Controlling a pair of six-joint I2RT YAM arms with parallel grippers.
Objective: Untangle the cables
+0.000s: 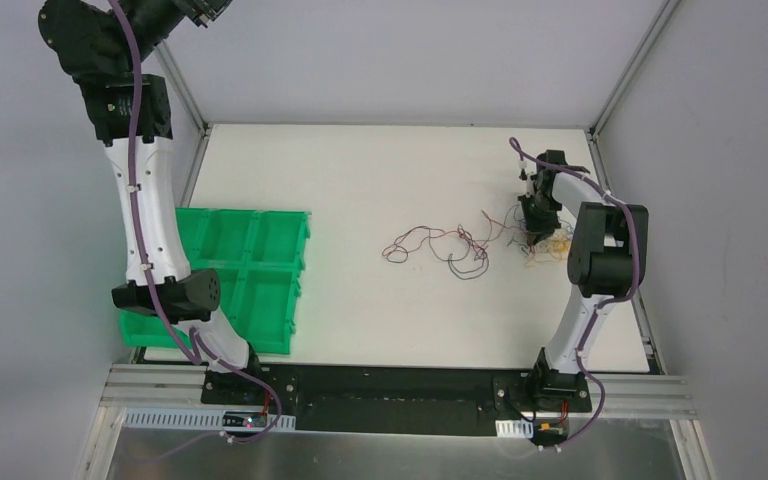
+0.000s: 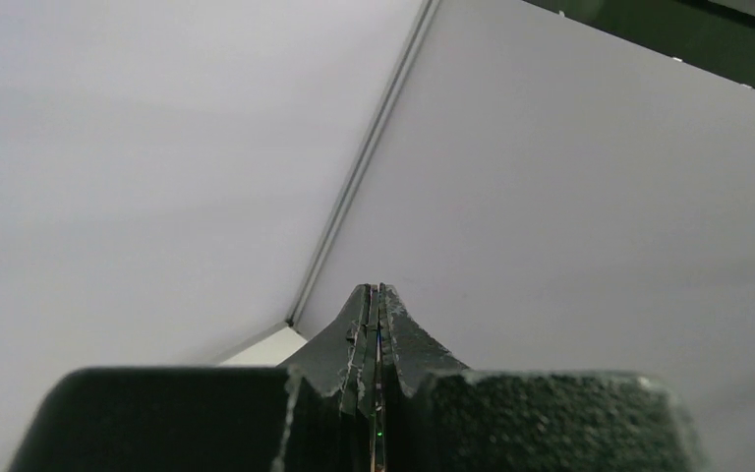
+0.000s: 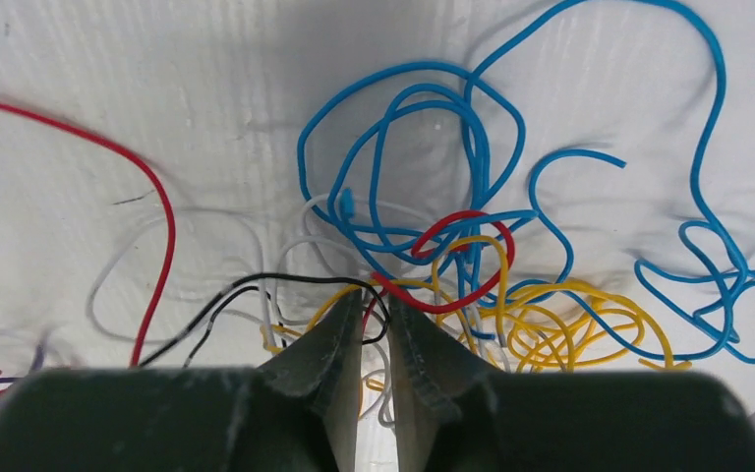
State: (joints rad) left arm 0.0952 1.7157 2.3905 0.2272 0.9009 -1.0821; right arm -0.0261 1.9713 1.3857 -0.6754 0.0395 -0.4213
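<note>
Sprawling beneath the right tool, tangled cables cross at its tips

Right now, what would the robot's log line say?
left gripper: shut, empty, raised | right gripper: narrowly open, tips in wire tangle | untangling: not done

Seen from above, the left pincer is cut off by the top edge, far from the right pincer. That one's fingertips are lost in the cables, where single strands are too small to tell apart. The green bin, well left of the right pincer, is partly hidden behind the left arm.

From the right wrist, a red wire and a black wire vanish behind the right pincer's fingertips. Yellow loops dip under its body, and blue loops run off the right edge. Purple strands left of it are blurred.
</note>
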